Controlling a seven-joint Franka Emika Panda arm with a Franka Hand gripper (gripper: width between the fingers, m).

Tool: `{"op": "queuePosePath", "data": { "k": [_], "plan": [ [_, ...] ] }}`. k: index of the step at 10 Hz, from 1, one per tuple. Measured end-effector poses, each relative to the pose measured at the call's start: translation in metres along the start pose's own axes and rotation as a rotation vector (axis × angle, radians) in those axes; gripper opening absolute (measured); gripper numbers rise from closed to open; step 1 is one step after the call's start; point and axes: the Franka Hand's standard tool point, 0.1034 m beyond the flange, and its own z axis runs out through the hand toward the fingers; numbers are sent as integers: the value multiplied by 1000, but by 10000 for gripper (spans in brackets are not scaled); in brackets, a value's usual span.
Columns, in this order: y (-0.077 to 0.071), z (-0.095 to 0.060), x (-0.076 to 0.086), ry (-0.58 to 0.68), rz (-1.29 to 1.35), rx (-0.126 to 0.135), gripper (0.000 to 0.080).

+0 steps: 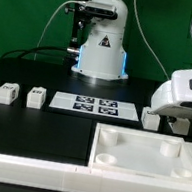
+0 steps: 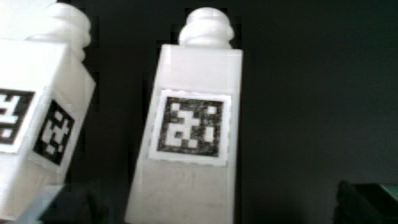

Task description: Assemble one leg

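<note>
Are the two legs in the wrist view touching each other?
Apart. The wrist view shows a dark strip of table running between the whole leg and the cropped leg along their full visible sides.

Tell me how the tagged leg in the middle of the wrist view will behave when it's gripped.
The leg looks like rigid moulded plastic, so it probably won't flex. Its flat square sides suggest it won't roll and should offer steady gripping faces. The smooth finish might be slightly slippery; being small, it is likely light.
</note>
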Motion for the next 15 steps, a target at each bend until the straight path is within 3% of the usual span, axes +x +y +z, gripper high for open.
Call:
{"op": "queuePosePath", "data": {
  "k": [1,2,13,15],
  "plan": [
    [3,4,-10,-120,-3,-17,649],
    [1,4,2,-127,-4,-10,649],
    [8,17,4,-123,-5,-5,637],
    [8,17,4,-123,-5,-6,286]
  ]
}}
